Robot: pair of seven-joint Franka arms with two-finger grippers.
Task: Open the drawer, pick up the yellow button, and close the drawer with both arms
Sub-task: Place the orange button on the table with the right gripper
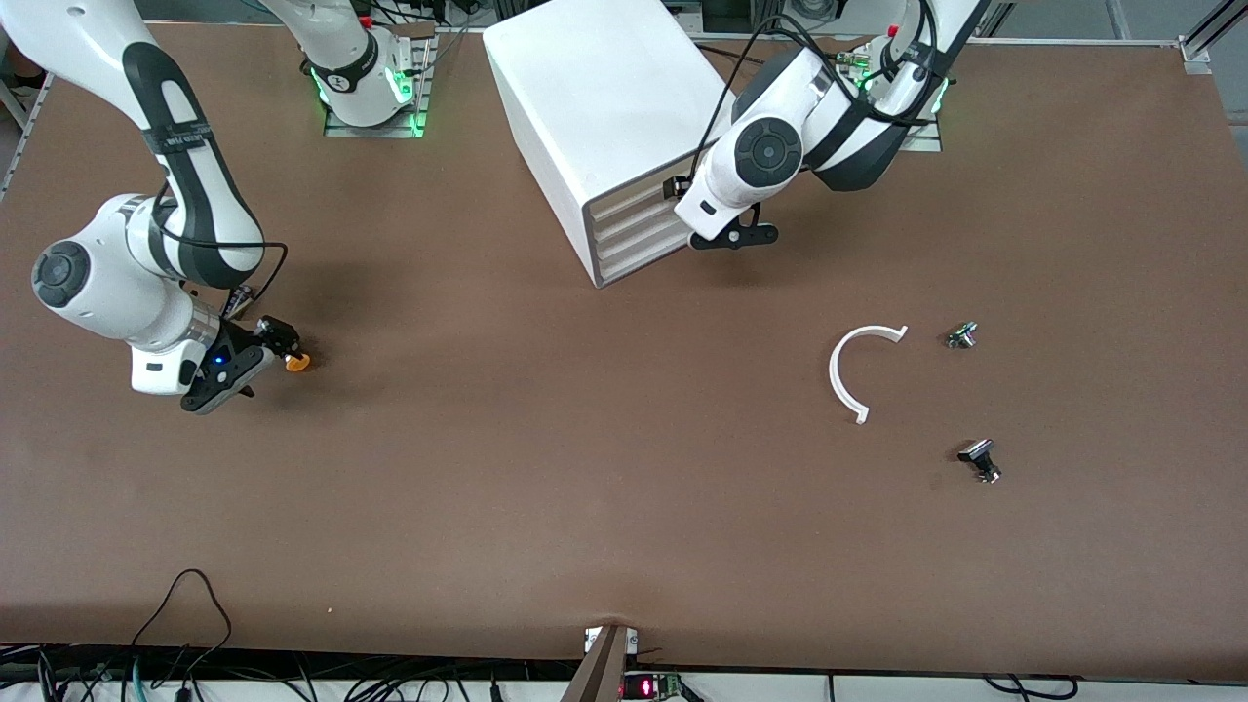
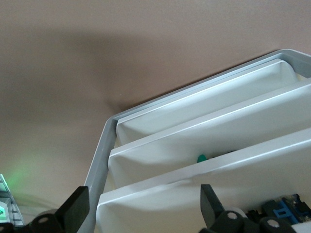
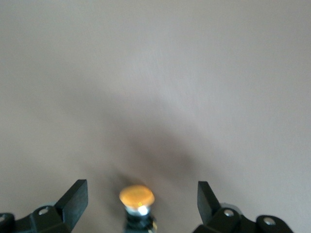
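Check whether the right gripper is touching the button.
Apart. The right wrist view shows the button midway between the right gripper's open fingers, table visible on both sides.

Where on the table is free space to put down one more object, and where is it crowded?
Bare table spreads between the button at the right gripper and the white arc. Crowded: around that arc and two small metal parts, and by the cabinet at the left gripper.

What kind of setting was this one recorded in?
Most likely a robotics lab bench: two bolted-down arms at a brown table, a white cabinet of tray drawers, and loose cables along the table's edge. The button lies between the right gripper's open jaws.
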